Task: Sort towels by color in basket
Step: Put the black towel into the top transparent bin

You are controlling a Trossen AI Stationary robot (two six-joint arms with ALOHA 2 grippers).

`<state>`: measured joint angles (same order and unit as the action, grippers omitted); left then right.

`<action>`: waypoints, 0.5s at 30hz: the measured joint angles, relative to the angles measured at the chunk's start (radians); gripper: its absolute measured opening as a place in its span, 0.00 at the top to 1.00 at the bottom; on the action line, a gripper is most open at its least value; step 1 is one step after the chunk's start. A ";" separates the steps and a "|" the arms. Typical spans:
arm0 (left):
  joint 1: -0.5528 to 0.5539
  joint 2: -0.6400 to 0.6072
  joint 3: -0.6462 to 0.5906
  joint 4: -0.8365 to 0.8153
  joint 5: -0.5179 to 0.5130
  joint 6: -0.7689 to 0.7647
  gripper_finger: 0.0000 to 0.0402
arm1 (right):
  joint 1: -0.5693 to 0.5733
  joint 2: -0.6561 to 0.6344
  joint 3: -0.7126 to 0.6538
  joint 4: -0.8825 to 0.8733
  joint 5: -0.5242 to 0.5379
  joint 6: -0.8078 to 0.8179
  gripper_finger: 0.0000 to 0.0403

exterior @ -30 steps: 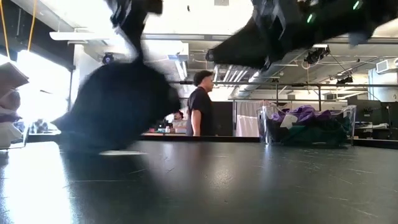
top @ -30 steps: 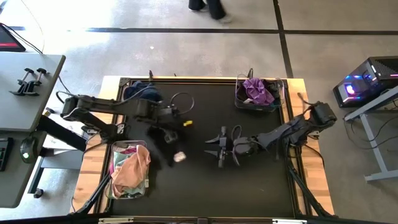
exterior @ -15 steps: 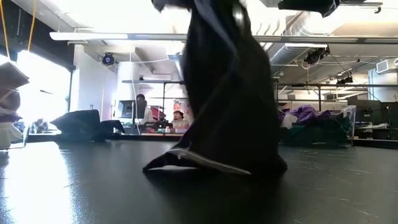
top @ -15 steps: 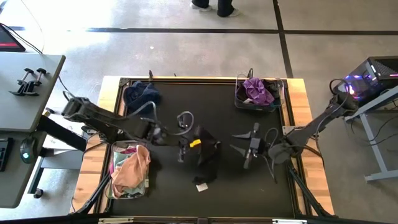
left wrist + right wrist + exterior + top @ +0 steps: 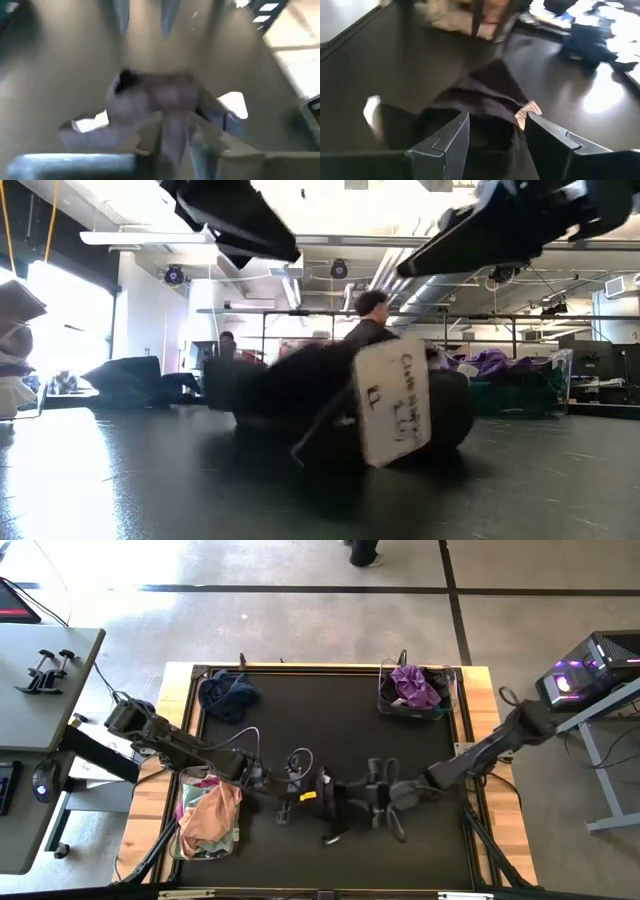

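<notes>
Table [image 5: 420, 840] was black-topped, with two bins: pink towels [image 5: 210, 815] at the near left, purple towels [image 5: 412, 685] at the far right. A navy towel lay loose at the far left. A black towel [image 5: 335, 802] lay mid-table toward the near edge, its white tag [image 5: 392, 402] upright. Right gripper [image 5: 492, 131] stood open, fingers either side of the black towel. Left gripper [image 5: 290, 802] sat just beside the towel; its state could not be told.

The left wrist view is blurred; nothing there can be told.
</notes>
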<state>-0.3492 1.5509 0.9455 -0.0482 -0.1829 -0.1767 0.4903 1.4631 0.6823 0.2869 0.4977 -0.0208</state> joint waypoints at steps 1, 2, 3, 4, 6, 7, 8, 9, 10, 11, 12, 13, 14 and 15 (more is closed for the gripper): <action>0.002 0.000 0.000 0.014 0.024 -0.006 0.77 | -0.019 0.020 0.008 0.010 -0.050 -0.014 0.53; 0.004 -0.001 0.001 0.019 0.045 -0.006 0.73 | -0.040 0.039 0.019 0.014 -0.098 -0.025 0.52; 0.004 -0.005 0.001 0.017 0.060 -0.006 0.69 | -0.061 0.055 0.033 0.017 -0.148 -0.030 0.50; 0.004 -0.011 0.000 0.012 0.064 -0.005 0.66 | -0.081 0.070 0.044 0.020 -0.188 -0.032 0.48; 0.004 -0.026 0.015 -0.014 0.060 -0.005 0.60 | -0.124 0.106 0.065 0.019 -0.267 -0.050 0.43; 0.004 -0.037 0.027 -0.050 0.046 -0.005 0.58 | -0.145 0.128 0.076 0.018 -0.311 -0.063 0.40; 0.004 -0.047 0.043 -0.090 0.025 -0.010 0.57 | -0.169 0.151 0.088 0.017 -0.353 -0.068 0.38; -0.001 -0.057 0.061 -0.122 -0.008 -0.022 0.56 | -0.191 0.174 0.100 0.018 -0.391 -0.071 0.36; -0.008 -0.067 0.075 -0.159 -0.053 -0.037 0.56 | -0.213 0.200 0.112 0.017 -0.427 -0.072 0.35; -0.016 -0.075 0.083 -0.202 -0.110 -0.053 0.56 | -0.234 0.231 0.129 0.018 -0.459 -0.079 0.34; -0.026 -0.082 0.085 -0.237 -0.168 -0.060 0.57 | -0.251 0.259 0.143 0.022 -0.487 -0.094 0.34; -0.036 -0.084 0.085 -0.260 -0.223 -0.067 0.57 | -0.266 0.286 0.153 0.019 -0.508 -0.118 0.34; -0.046 -0.084 0.084 -0.278 -0.270 -0.076 0.58 | -0.282 0.314 0.164 0.013 -0.523 -0.138 0.34; -0.055 -0.085 0.082 -0.308 -0.311 -0.089 0.58 | -0.297 0.342 0.177 0.013 -0.530 -0.154 0.34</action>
<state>-0.4042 1.4657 1.0278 -0.3558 -0.4941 -0.2657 0.1936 1.8050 0.8594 0.2998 -0.0319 -0.1748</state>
